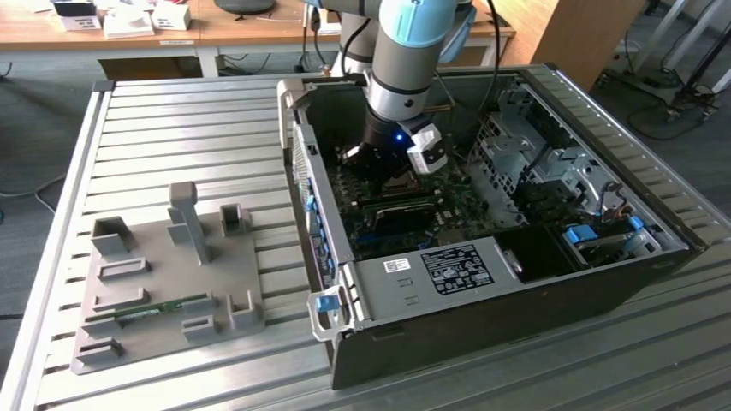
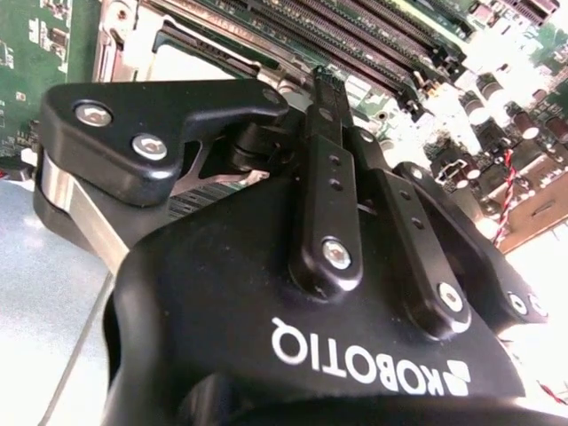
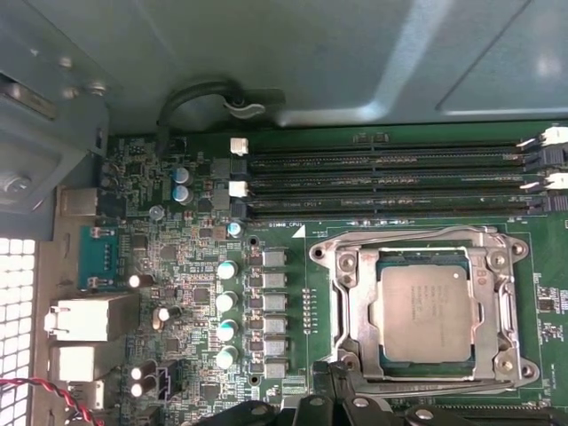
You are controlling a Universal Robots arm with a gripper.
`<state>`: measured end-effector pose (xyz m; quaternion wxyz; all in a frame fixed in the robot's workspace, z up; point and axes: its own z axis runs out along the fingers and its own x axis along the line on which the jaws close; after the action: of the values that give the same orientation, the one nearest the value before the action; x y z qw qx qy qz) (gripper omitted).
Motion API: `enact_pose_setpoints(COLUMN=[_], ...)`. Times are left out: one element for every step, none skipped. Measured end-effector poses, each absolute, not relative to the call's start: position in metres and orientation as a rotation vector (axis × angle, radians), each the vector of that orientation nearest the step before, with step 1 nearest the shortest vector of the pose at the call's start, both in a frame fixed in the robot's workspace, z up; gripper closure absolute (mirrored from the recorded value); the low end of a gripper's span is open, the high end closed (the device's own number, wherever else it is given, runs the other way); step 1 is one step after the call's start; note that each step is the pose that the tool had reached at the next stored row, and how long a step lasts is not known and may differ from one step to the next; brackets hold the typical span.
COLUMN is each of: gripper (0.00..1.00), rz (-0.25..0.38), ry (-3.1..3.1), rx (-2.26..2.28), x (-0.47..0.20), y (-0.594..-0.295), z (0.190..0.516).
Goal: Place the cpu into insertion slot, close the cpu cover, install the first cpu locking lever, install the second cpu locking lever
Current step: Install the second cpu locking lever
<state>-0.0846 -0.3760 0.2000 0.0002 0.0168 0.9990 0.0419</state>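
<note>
The end effector (image 2: 321, 89) hangs inside the open computer case (image 1: 639, 282) at the exterior view's centre; whether it is open or closed cannot be told. In the first wrist view's lower right, the cpu (image 3: 424, 312) lies seated in the insertion slot (image 3: 383, 266), the cpu cover (image 3: 352, 306) closed around it.
</note>
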Motion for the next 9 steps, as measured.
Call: enact_pose_setpoints(gripper=[0.89, 0.89, 0.89, 0.89, 0.89, 0.89, 0.89, 0.89, 0.89], rz=[0.132, 0.133, 0.133, 0.133, 0.133, 0.133, 0.133, 0.133, 0.133], ry=[3.138, 3.138, 3.138, 3.138, 3.138, 3.138, 3.138, 3.138, 3.138], rx=[0.053, 0.053, 0.053, 0.053, 0.053, 0.053, 0.053, 0.053, 0.053], x=[-0.0848, -0.085, -0.0853, -0.0854, -0.0855, -0.0856, -0.0858, -0.0859, -0.086], y=[-0.376, -0.376, -0.376, -0.376, -0.376, -0.376, -0.376, -0.376, -0.376], z=[0.1998, 0.1995, 0.1993, 0.199, 0.1988, 0.1986, 0.1983, 0.1981, 0.1979])
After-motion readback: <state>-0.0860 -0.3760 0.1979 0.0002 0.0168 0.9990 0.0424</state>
